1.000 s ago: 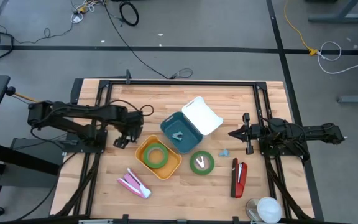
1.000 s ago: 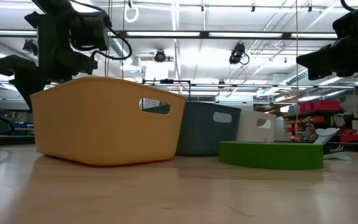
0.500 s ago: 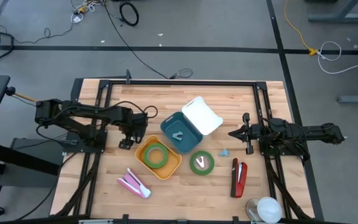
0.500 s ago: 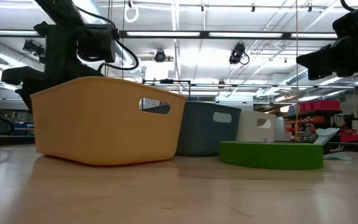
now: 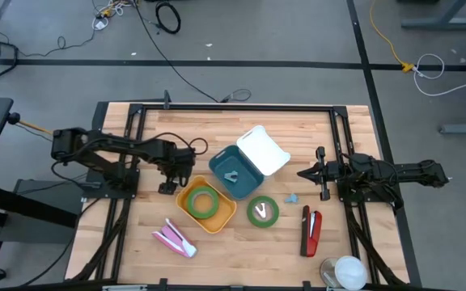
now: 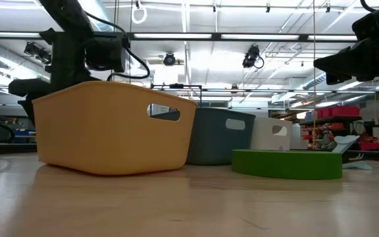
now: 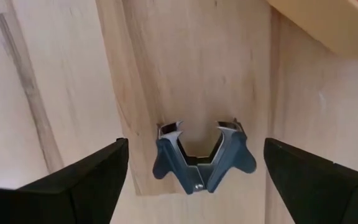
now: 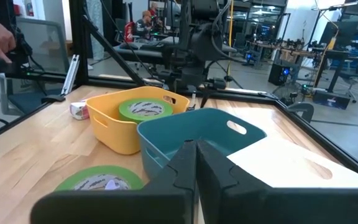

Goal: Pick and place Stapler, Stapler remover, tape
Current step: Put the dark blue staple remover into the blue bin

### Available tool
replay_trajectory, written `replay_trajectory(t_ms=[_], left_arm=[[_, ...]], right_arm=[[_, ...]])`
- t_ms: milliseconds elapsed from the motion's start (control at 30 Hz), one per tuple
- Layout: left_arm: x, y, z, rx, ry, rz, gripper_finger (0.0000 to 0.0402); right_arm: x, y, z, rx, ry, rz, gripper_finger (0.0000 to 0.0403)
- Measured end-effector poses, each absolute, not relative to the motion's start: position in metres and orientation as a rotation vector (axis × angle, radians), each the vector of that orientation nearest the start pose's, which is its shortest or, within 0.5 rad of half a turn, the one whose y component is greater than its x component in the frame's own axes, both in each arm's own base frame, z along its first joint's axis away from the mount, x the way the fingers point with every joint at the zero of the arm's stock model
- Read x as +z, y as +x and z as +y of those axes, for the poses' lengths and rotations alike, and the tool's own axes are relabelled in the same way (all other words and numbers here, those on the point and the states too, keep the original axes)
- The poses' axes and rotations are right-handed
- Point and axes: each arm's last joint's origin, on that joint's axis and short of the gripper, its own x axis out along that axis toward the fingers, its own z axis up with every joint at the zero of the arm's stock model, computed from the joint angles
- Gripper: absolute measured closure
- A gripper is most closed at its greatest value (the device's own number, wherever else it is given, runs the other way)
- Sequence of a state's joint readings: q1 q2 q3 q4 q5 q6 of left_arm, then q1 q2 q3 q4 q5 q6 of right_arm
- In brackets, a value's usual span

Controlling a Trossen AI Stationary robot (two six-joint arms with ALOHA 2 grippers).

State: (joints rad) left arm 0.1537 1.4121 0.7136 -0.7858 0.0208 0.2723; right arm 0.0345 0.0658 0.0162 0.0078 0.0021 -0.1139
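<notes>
Over the last second the left arm has crept toward the yellow bin (image 5: 181, 200), and its left pincer (image 5: 168, 184) has spread wider. It now hangs at the bin's 10 o'clock. The left wrist view shows a blue staple remover (image 7: 202, 163) lying on the bare wood of the surface (image 5: 241, 242) between the two spread fingers, not touched by either. I judge this to be the approach to a grasp: the fingers straddle the remover but nothing is pinched yet, so lowering and closing remain to be done.

Counted from left to right:

- **Staplers:** two. The pink stapler (image 5: 173, 238) lies at the yellow bin's 7 o'clock. The red stapler (image 5: 310, 230) lies at the 4 o'clock of the loose green roll.
- **Staple removers:** four. One sits under the left pincer, one lies in the teal bin (image 5: 217, 166), a white one lies inside the loose green roll, and a small blue remover (image 5: 291, 197) lies loose at the teal bin's 4 o'clock.
- **Green tape rolls:** two. One roll (image 5: 204, 202) is in the yellow bin, and the loose roll (image 5: 263, 212) lies flat at that bin's 3 o'clock.
- **Bins:** three, yellow, teal and white (image 5: 263, 149).
- **Other:** a white object (image 5: 348, 271) sits at the surface's 5 o'clock corner. I cannot tell what it is.

The right pincer (image 5: 302, 172) waits at the teal bin's 3 o'clock, fingers pressed together and holding nothing.
</notes>
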Motion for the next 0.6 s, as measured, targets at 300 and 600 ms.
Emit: replay_trajectory(t_ms=[300, 600], left_arm=[[0.1522, 0.2126, 0.0324, -0.095, 0.09, 1.489, 0.0034], [0.1521, 0.2125, 0.0324, -0.094, 0.09, 1.49, 0.0078]], right_arm=[[0.1646, 0.1008, 0.0034, 0.035, -0.115, 0.04, 0.039], [0.1646, 0.1008, 0.0034, 0.034, -0.114, 0.04, 0.039]])
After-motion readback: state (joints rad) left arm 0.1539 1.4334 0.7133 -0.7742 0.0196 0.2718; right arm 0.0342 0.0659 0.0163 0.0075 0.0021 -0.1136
